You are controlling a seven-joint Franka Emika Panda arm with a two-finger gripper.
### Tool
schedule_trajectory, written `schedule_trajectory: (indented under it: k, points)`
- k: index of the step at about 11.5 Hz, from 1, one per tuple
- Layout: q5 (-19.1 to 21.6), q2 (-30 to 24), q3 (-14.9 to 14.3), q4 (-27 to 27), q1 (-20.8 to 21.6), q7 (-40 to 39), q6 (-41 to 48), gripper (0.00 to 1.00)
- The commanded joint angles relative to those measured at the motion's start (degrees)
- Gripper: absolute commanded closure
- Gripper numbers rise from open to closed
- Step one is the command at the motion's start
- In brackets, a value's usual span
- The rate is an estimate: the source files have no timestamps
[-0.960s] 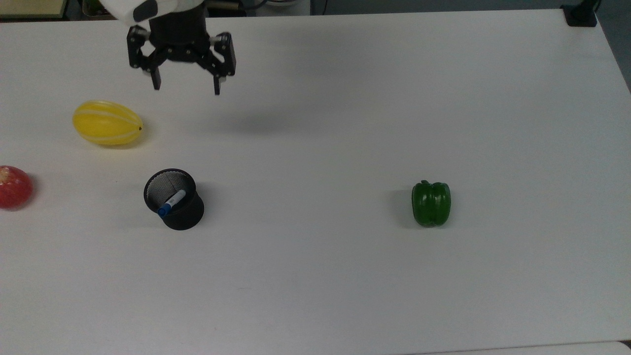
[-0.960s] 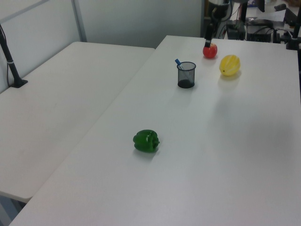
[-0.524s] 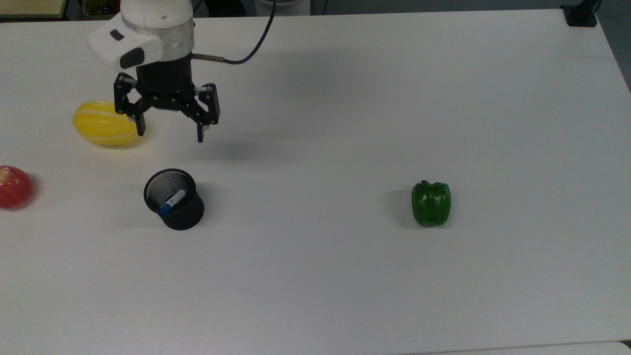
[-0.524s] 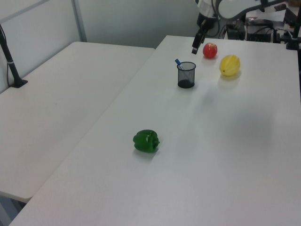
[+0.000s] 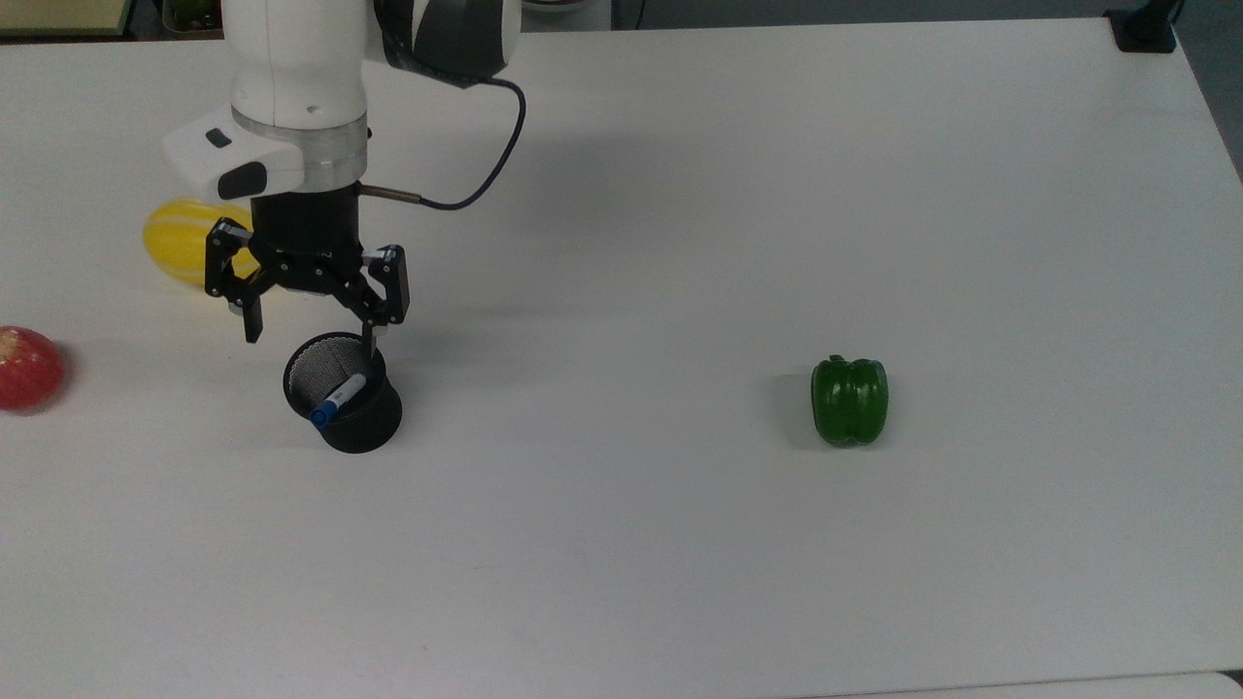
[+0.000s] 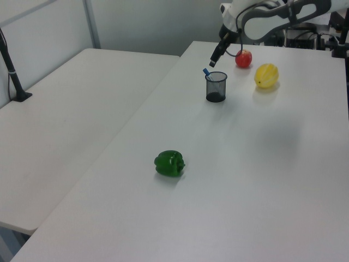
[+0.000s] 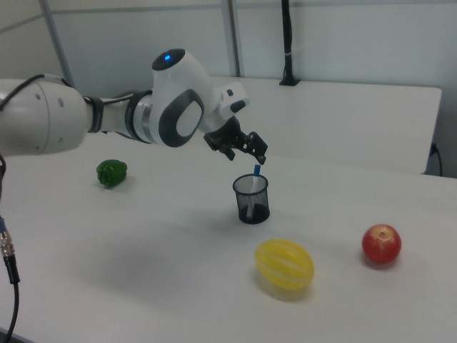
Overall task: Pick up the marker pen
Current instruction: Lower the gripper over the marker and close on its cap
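The marker pen [image 5: 339,397] leans inside a black mesh cup [image 5: 374,432], white barrel down and blue cap up toward the top view's lower left. Its blue cap [image 7: 256,171] sticks out above the cup's rim [image 7: 250,180] in the right view. My gripper [image 5: 311,335] hangs open just above the cup's far rim, fingers spread wider than the cup and holding nothing. In the left view the gripper [image 6: 215,57] is above and slightly behind the cup [image 6: 216,87].
A yellow striped melon [image 5: 175,254] lies behind the gripper, partly hidden by it. A red apple [image 5: 27,367] sits at the top view's left edge. A green pepper [image 5: 850,400] stands far to the top view's right on the white table [image 5: 680,544].
The arm has come down and forward from the table's far edge toward the cup, past the melon. The fingers stayed open. Cup, marker and fruit have not moved.
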State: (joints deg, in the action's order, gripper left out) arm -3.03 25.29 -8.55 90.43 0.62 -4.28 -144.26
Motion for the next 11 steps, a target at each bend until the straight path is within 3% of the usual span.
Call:
schedule_trajectory:
  k: [1, 4, 8, 11]
  points:
    - [1.1, 4.3, -0.3, -2.3, 0.2, 3.0, -7.5, 0.0]
    - [1.0, 6.0, -0.3, -2.1, 0.3, 3.7, -10.9, 0.0]
    - [0.3, 7.4, -0.3, -1.9, 0.3, 3.7, -13.9, 0.17]
    - [0.2, 8.4, -0.3, -1.9, 0.3, 3.6, -14.8, 0.36]
